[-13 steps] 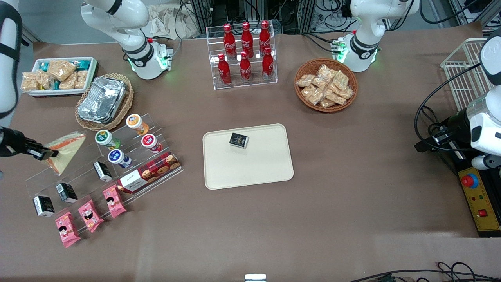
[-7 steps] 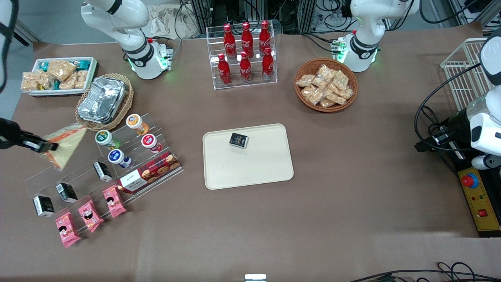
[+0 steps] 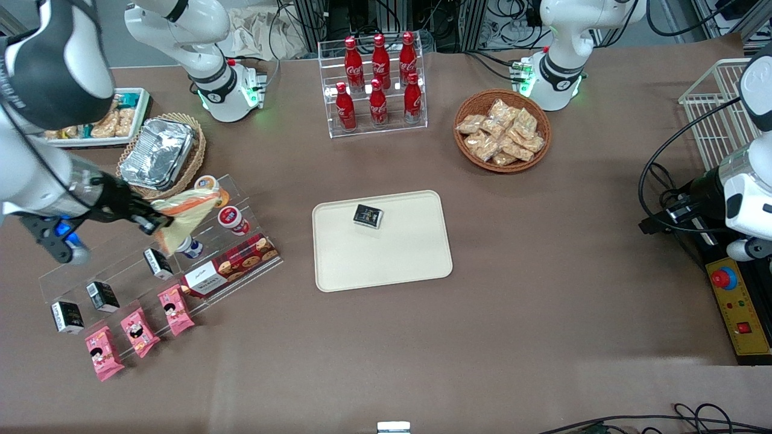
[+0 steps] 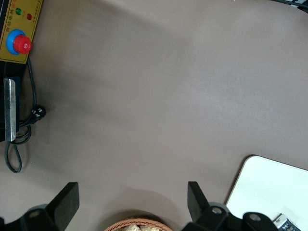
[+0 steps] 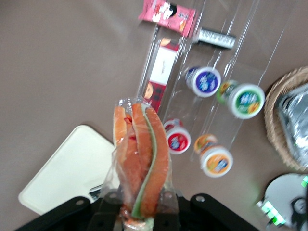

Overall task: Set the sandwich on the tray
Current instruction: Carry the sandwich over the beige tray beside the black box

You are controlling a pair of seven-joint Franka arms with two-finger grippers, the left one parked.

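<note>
My right gripper (image 3: 158,224) is shut on the sandwich (image 3: 184,216), a clear-wrapped wedge with pale bread and orange and green filling. It holds it in the air above the acrylic snack stand (image 3: 151,253). In the right wrist view the sandwich (image 5: 142,159) stands up between the two black fingers (image 5: 108,211). The cream-beige tray (image 3: 386,253) lies flat in the middle of the table, toward the parked arm from the sandwich, with a small black box (image 3: 368,216) on it. The tray (image 5: 72,168) also shows in the right wrist view.
The stand holds round lidded cups (image 3: 232,218), small black boxes (image 3: 158,263), a red biscuit box (image 3: 229,265) and pink packets (image 3: 139,330). A wicker basket with a foil container (image 3: 158,154), a cola bottle rack (image 3: 377,84) and a round snack basket (image 3: 502,129) stand farther from the camera.
My gripper has carried the sandwich from the working arm's end of the table toward the tray, and it is now over the snack stand. The arm's body has swung into view.
</note>
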